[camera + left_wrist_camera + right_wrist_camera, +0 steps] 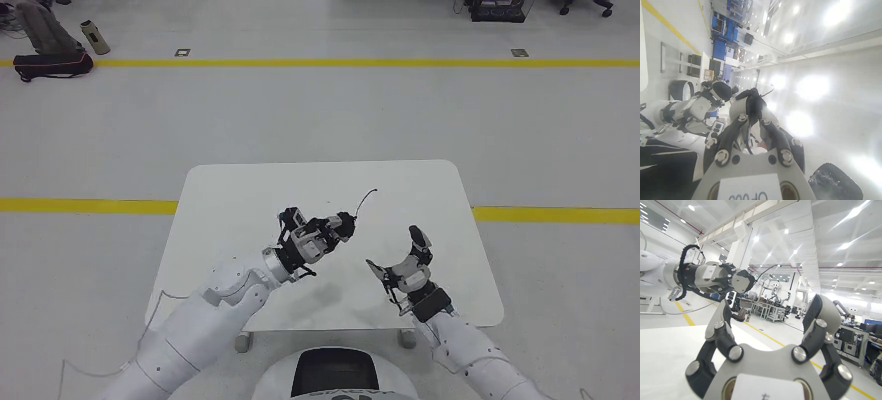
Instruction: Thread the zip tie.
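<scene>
White table (pixel 250 190), yellow-lined grey floor (pixel 300 120); left claw (pixel 345 225) grips zip tie (pixel 366 198).

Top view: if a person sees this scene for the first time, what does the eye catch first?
The eye goes first to the left claw, held above the middle of the white table and shut on a thin black zip tie whose free end curves away from it. Next comes the right claw, wide open and empty, apart from the left one, above the table's near right part.
</scene>
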